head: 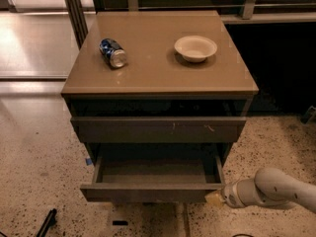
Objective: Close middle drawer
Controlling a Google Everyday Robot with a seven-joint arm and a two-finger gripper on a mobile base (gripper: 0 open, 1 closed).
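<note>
While the middle drawer (pixel 148 192) stands pulled well out of the cabinet (pixel 158 83), the gripper (pixel 216 198) sits low at the right end of its front, apparently touching it; whether the gripper is spread or closed up cannot be told. The push is already under way, calling for a straight, level shove inward

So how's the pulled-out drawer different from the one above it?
The middle drawer is pulled far out, showing its floor; the upper drawer sits much further in. The middle drawer's front is plain; the upper drawer's is taller, with pale scratches. Both are dark and handle-less. The gripper is at the middle drawer's front right corner.
</note>
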